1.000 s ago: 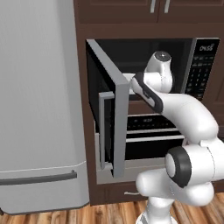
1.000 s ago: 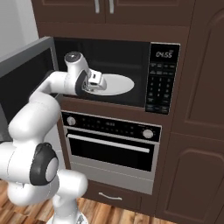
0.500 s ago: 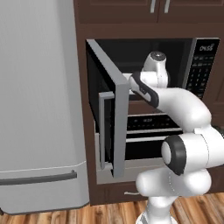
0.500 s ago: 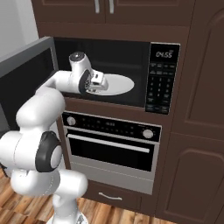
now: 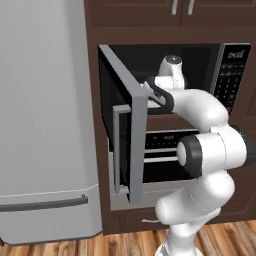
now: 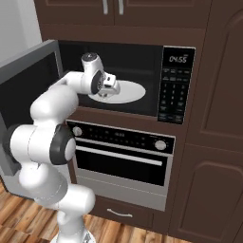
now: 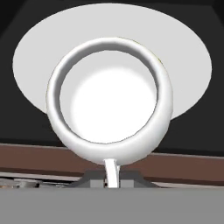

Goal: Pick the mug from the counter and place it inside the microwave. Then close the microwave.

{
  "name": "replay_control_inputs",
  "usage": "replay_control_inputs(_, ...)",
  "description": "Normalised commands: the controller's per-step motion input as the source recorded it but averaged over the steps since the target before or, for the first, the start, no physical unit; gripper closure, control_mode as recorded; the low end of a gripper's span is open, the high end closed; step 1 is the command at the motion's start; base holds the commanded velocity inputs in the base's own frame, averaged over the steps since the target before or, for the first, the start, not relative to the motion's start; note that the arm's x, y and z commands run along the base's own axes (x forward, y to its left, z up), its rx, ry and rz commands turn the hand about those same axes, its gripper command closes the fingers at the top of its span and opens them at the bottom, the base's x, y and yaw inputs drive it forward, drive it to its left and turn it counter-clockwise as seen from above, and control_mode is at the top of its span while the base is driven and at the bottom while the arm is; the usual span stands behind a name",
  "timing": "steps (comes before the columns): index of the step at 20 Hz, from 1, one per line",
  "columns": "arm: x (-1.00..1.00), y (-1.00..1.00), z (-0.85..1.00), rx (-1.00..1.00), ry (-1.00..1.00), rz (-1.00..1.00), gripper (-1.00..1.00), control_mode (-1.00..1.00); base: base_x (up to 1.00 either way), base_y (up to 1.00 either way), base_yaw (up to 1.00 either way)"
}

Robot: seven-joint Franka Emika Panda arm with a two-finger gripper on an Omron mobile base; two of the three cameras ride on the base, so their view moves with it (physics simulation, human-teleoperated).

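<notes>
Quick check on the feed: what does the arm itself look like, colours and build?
Glossy white rounded arm links with dark grey joint bands and caps, on a white pedestal. The gripper is a small white-grey block with dark fingertips. No cables or markings visible.

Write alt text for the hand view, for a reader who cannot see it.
A white mug, seen from above its open mouth, is held by its handle in the shut pincer. Behind it lies the microwave's white round turntable, with a brown ledge along the front.

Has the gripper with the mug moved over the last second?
Yes. In the right base view the gripper, shut on the white mug, has crept right and slightly up against the microwave's turntable.
</notes>
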Motion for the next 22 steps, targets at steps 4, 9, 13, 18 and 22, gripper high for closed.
replay_control_inputs(4, 0.44, 0.00, -0.14, 0.00, 0.05, 0.00, 1.00, -1.00, 0.00, 0.00, 0.00)
replay_control_inputs(9, 0.38, 0.00, -0.26, 0.00, 0.03, 0.00, 1.00, -1.00, 0.00, 0.00, 0.00)
replay_control_inputs(13, 0.36, 0.00, -0.07, 0.00, 0.01, 0.00, 1.00, -1.00, 0.00, 0.00, 0.00)
replay_control_inputs(18, 0.38, 0.00, -0.11, 0.00, 0.00, 0.00, 1.00, -1.00, 0.00, 0.00, 0.00)
replay_control_inputs(22, 0.29, 0.00, -0.22, 0.00, 0.01, 0.00, 1.00, -1.00, 0.00, 0.00, 0.00)
